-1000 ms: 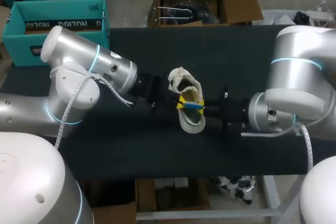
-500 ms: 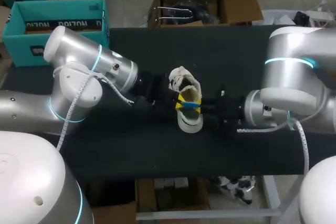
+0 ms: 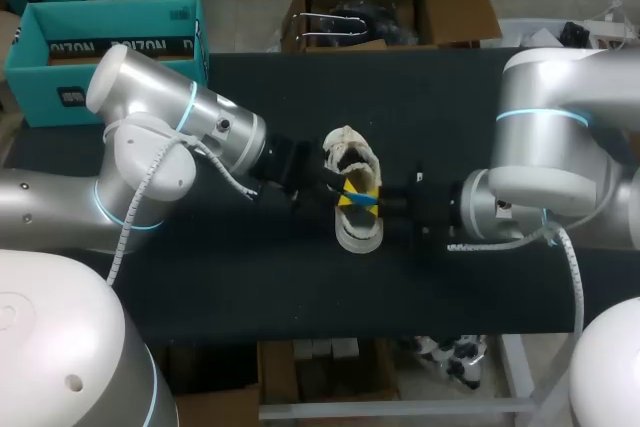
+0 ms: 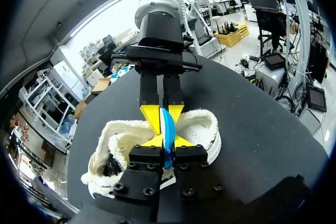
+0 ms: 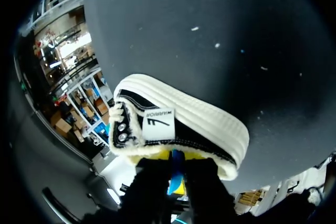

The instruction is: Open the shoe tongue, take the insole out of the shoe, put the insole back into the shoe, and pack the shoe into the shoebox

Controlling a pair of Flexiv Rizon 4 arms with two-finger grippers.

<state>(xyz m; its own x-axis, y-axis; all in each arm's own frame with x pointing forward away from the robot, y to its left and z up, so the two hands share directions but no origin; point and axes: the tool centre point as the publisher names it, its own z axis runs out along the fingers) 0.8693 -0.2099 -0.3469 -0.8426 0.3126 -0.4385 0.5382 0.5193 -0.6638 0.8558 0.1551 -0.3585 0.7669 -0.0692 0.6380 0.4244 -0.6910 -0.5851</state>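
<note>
A cream fleece-lined shoe (image 3: pixel 357 230) with a white sole lies on the black table (image 3: pixel 450 97), mid-table. A thin blue insole (image 4: pixel 168 129) stands on edge out of the shoe's opening. My left gripper (image 4: pixel 169 141) comes in from one side of the shoe and is shut on the insole. My right gripper (image 4: pixel 164 115) meets it from the opposite side and also pinches the insole. In the head view both grippers' yellow tips meet over the shoe's middle. From the right wrist view the shoe's black side (image 5: pixel 184 124) shows, with the insole (image 5: pixel 176 174) between my right gripper's (image 5: pixel 176 182) fingers.
A teal open box (image 3: pixel 110 42) stands at the table's far left corner. Both arms lie low over the table on either side of the shoe. Bare black tabletop (image 3: pixel 330 287) lies in front of the shoe and behind it.
The right arm has pushed in toward the left. The shoe and the left gripper have barely moved.
</note>
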